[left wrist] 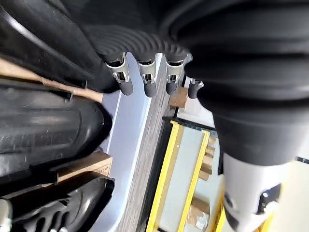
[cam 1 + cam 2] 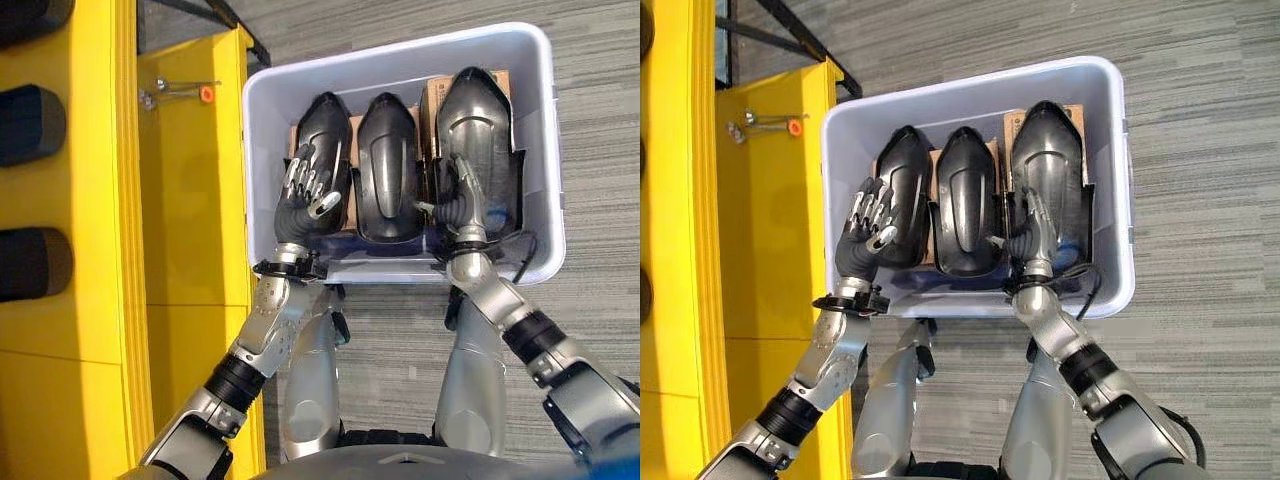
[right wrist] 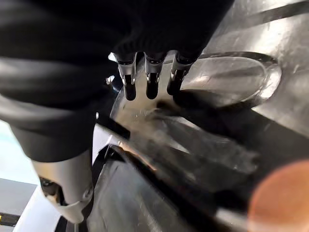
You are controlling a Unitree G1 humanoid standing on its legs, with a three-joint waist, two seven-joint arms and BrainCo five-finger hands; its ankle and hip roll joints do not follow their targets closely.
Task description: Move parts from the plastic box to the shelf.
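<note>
Shelf: I see the yellow shelf (image 2: 190, 180) along the box's left side, with a small metal tool (image 2: 175, 90) lying on it near the box's far-left corner.
Box: the plastic box (image 2: 545, 150) sits on the floor and carries three black moulded parts side by side.
Left hand: my left hand (image 2: 305, 185) lies with relaxed, straight fingers on the left part (image 2: 325, 125), near the box's left wall; it is holding nothing.
Middle part: the middle part (image 2: 388, 165) stands untouched between the other two.
Right hand: my right hand (image 2: 462, 195) rests on the right part (image 2: 475, 120); it is open and not gripping.
Risk: the parts are packed close together, so I judge that lifting one could drag its neighbour.
Risk: these glossy shells could slip from a shallow hold.
</note>
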